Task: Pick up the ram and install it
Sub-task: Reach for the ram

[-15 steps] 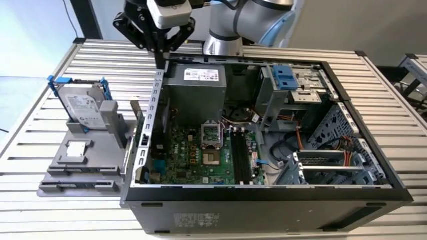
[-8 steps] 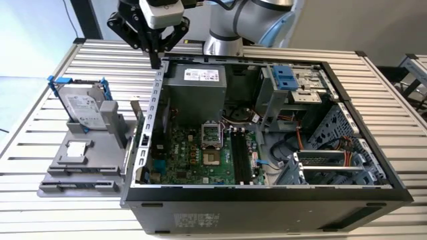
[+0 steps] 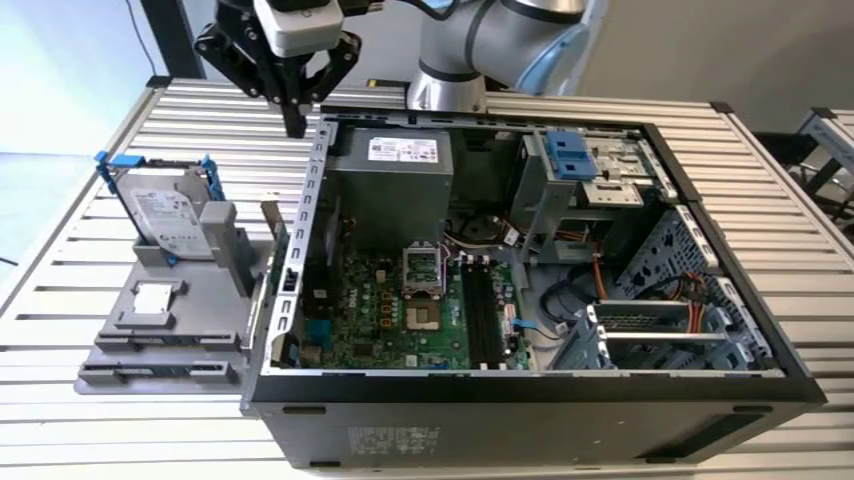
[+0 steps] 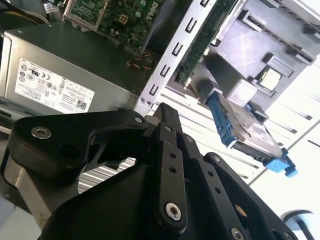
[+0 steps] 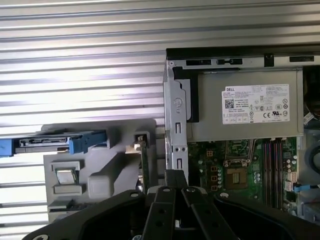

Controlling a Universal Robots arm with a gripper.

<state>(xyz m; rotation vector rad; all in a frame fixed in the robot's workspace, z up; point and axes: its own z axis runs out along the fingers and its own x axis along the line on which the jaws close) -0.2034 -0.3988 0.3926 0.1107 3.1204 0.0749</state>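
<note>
Arm hangs above the computer case (image 3: 534, 385) at its rear corner, gripper (image 3: 294, 126) pointing straight down, fingertips apparently pressed together on nothing. The ram (image 5: 144, 167) stands on edge in the grey holder (image 5: 102, 186), just outside the case wall.

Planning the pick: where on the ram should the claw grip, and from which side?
Grip the ram mid-length on its top long edge, coming straight down and pinching its two flat faces. It stands on edge in the grey holder, close beside the case wall, so probably only the top is free.
</note>
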